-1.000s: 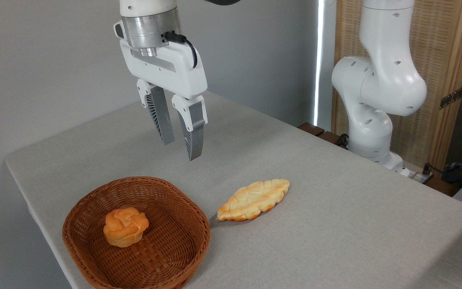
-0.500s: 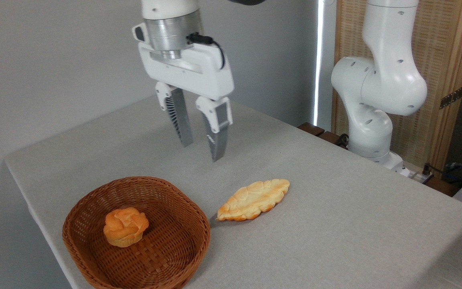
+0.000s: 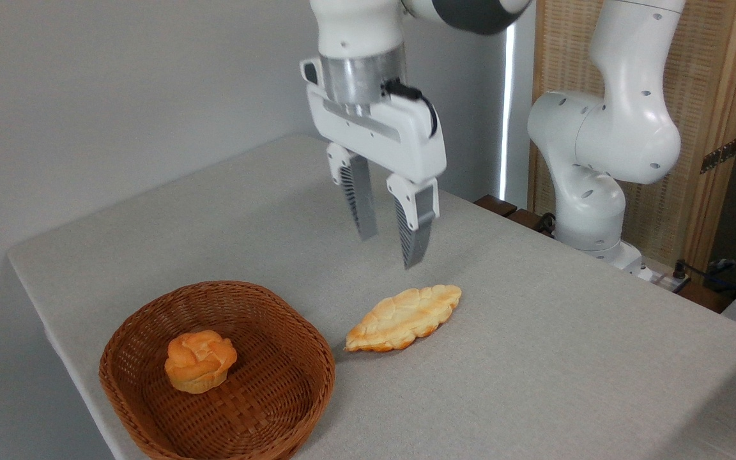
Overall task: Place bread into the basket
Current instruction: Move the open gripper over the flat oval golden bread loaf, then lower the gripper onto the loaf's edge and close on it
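Note:
The bread [image 3: 404, 317], a long flat pale golden loaf with scalloped edges, lies on the grey table just right of the basket [image 3: 317, 345]. The basket is a shallow oval of brown wicker at the table's front left, and a small round orange knotted bun [image 3: 200, 360] sits inside it. My gripper [image 3: 390, 250] hangs open in the air above the bread, slightly behind it, with nothing between its ribbed fingers [image 3: 413, 233].
The arm's white base [image 3: 591, 191] stands at the table's back right, before a wooden slatted screen [image 3: 706, 102]. The table's left edge runs close to the basket. Grey cloth stretches to the right of the bread.
My gripper has travelled right from above the basket to above the bread, staying open. The bread, the bun and the basket have not moved.

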`<state>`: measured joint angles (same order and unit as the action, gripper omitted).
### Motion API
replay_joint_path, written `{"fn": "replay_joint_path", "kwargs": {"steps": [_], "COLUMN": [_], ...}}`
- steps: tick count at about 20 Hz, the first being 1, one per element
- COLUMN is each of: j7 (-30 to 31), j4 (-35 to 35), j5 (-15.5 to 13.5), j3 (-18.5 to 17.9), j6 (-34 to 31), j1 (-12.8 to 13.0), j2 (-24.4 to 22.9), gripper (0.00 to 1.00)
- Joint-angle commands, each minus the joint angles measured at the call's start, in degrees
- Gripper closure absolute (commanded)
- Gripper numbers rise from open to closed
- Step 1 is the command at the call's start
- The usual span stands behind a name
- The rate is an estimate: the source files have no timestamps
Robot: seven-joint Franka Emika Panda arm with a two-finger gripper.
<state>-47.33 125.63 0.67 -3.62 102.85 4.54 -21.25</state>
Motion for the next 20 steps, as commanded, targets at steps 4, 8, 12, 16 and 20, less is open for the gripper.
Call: {"fn": "replay_joint_path", "kwargs": {"steps": [4, 8, 12, 16, 20], "j7": [-3.2, -3.3, -3.4, -3.4, -3.3], "j4": [8.0, 10.2, 11.6, 13.8, 15.7], "j5": [0.2, 0.3, 1.0, 1.1, 5.0], "j3": [-0.6, -0.7, -0.7, -0.8, -0.8], "j6": [1.1, 0.9, 0.8, 1.4, 4.4], "j1": [1.0, 1.0, 1.0, 0.9, 0.9], "j2": [-2.5, -2.4, -2.2, -1.7, -1.1], "gripper": [0.00, 0.00, 0.00, 0.00, 0.00]}}
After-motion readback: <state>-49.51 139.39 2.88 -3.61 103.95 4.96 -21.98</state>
